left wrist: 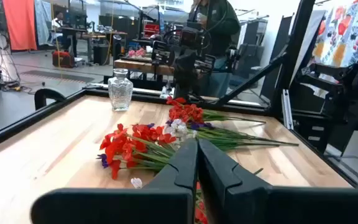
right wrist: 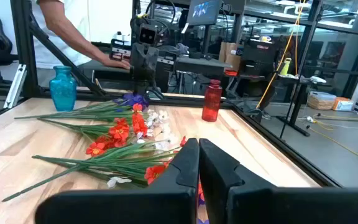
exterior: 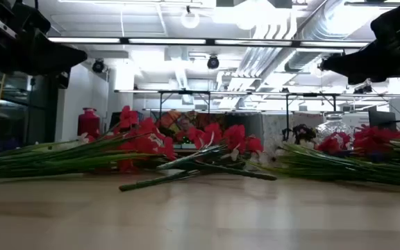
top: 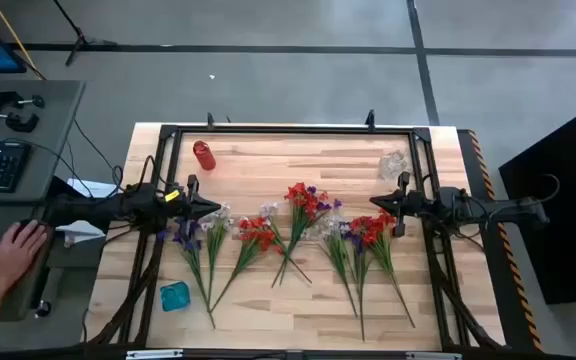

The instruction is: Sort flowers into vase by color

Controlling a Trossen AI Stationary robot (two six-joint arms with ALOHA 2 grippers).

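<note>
— Where are the flowers [top: 298, 235] from each hand?

— Spread in a row on the tabletop [top: 268, 165] between the two hands. Left hand [top: 208, 209] hanging just above the blossoms of the purple-and-white sprig [top: 193, 245] at its end of the row. Right hand [top: 383, 207] just above the red heads of the cluster [top: 366, 245] at the other end.

— Fingers?

— Pressed together on both, nothing pinched. Seen plainly in each wrist view: left hand [left wrist: 197, 163], right hand [right wrist: 199, 163], dark fingers meeting over the blooms.

— Long axis of the stems?

— Crosswise to both hands. Blossom ends under the fingertips, stems running away toward the front edge of the tabletop, fanned a little.

— Nearer hand?

— Each for its own end. Middle sprigs [top: 303, 215] about midway, perhaps a shade nearer the right hand.

— Vases?

— Red vase [top: 203, 154] beyond the left hand, blue vase [top: 174, 296] on its near side, clear vase [top: 393, 163] beyond the right hand.

— Likely needed next?

— Spreading the fingers, then dropping onto a stem just below the blossoms, probably.
</note>
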